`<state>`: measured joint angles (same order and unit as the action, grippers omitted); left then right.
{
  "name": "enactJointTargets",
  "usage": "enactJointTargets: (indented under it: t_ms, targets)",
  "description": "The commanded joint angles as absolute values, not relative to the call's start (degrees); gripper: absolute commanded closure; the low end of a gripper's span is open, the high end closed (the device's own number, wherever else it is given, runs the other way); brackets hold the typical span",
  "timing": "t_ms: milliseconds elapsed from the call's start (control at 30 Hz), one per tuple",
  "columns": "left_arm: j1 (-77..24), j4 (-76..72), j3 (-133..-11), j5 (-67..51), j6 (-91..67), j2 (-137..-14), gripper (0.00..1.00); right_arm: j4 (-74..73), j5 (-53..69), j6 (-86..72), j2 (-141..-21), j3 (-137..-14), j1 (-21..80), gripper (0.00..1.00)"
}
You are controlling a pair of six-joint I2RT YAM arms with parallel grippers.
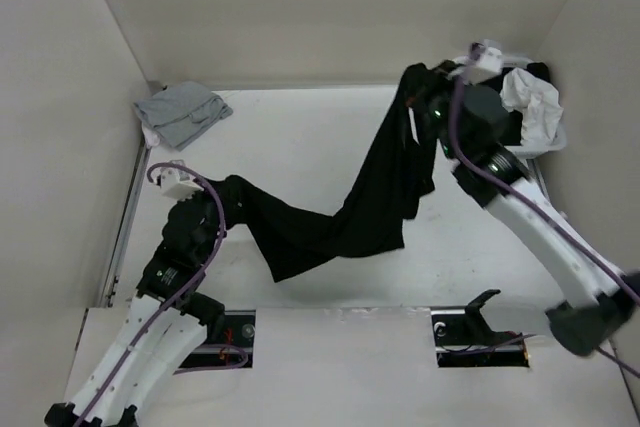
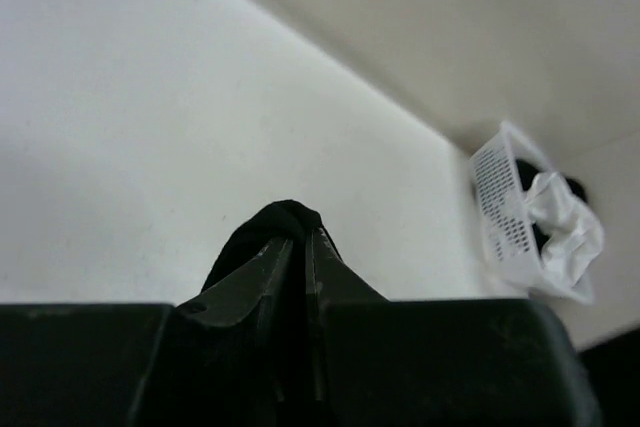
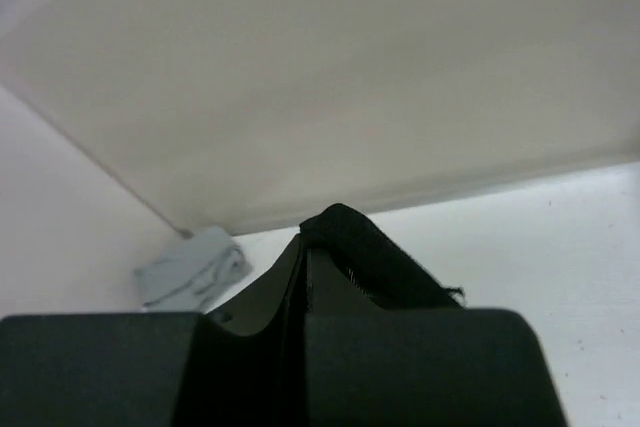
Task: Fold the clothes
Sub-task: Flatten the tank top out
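Top external | L arm (image 1: pixel 176 265) folded low, L tool (image 1: pixel 226 189) pinching black garment (image 1: pixel 340 227) | R arm (image 1: pixel 540 229) extended, R tool (image 1: pixel 424 83) pinching same

Left tool (image 2: pixel 298 239), right tool (image 3: pixel 305 244): both clamped.

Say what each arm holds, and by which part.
Both hold the black garment: the left gripper has its jaws shut on a bunched edge at one end, the right gripper on the opposite end, raised.

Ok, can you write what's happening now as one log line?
left tool: shut on shirt | right tool: shut on shirt | shirt: strung between tools, not yet folded
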<state>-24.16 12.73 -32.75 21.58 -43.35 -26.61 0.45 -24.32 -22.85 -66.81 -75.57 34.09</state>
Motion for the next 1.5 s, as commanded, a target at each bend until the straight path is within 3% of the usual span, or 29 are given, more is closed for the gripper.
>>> enactJointTargets:
  t_ms: [0, 33, 100, 133, 233, 267, 333, 433, 467, 567, 633, 700, 900, 1033, 1133, 1300, 1467]
  targets:
    - [-22.98, 6.43, -32.17, 13.99, -50.27, -31.98, 0.93, 1.60, -7.40, -32.58, -92.82, -92.47, 23.80, 0.92]
    - [-22.55, 5.55, -31.73, 13.02, -51.49, -33.82, 0.92, 0.19, -7.30, -33.30, -97.69, -97.77, 23.08, 0.85]
    - [-21.49, 3.96, -29.98, 12.48, -52.99, -36.73, 0.86, -6.55, -6.51, -34.10, -107.98, -111.12, 21.49, 0.55]
    - [-19.40, 1.78, -27.45, 13.52, -53.87, -38.57, 0.77, -12.07, -6.33, -33.41, -110.98, -115.88, 21.75, 0.40]
    - [-10.97, -4.19, -22.69, 13.62, -56.77, -39.73, 0.57, -9.51, -7.47, -31.03, -105.94, -103.69, 25.43, 0.37]
    - [-7.90, -7.09, -21.11, 13.19, -57.39, -39.90, 0.50, -6.53, -7.99, -30.94, -102.60, -95.79, 27.36, 0.38]
    - [-4.37, -7.56, -21.18, 11.87, -57.13, -40.08, 0.48, -1.86, -8.00, -31.29, -96.53, -81.36, 31.31, 0.55]
    - [-4.43, -5.37, -21.80, 9.76, -52.84, -39.47, 0.61, 2.01, -7.39, -34.88, -90.37, -64.74, 37.72, 0.94]
    - [-5.83, -4.40, -21.62, 9.76, -51.17, -39.20, 0.65, 2.20, -6.51, -35.68, -89.83, -62.08, 39.49, 0.96]
    - [-13.89, -0.28, -19.70, 13.69, -45.81, -39.11, 0.79, 3.77, -5.18, -39.97, -89.65, -53.81, 45.55, 0.87]
    - [-19.17, 1.57, -18.64, 16.86, -43.69, -40.33, 0.82, 6.14, -5.36, -43.23, -90.09, -49.59, 49.42, 0.69]
    - [-23.65, 2.98, -18.37, 20.10, -42.46, -42.26, 0.82, 7.55, -5.45, -45.08, -90.35, -47.91, 51.97, 0.56]
    - [-32.91, 4.74, -18.28, 29.96, -41.40, -48.77, 0.71, 8.09, -6.24, -48.51, -95.35, -49.56, 58.04, 0.48]
    - [-35.99, 4.66, -18.90, 33.05, -41.75, -50.54, 0.69, 6.77, -7.03, -50.45, -99.83, -52.99, 60.68, 0.49]
    - [-36.43, 4.04, -18.90, 32.78, -42.10, -49.49, 0.68, 4.49, -8.87, -51.50, -102.56, -54.93, 61.13, 0.57]
    - [-37.39, 4.92, -19.77, 32.61, -39.73, -49.13, 0.68, 3.16, -11.16, -53.26, -104.16, -53.97, 60.51, 0.90]
    - [-43.18, 4.75, -22.40, 31.73, -38.59, -54.48, 0.68, 1.15, -15.73, -53.53, -92.66, -44.23, 57.27, 0.94]
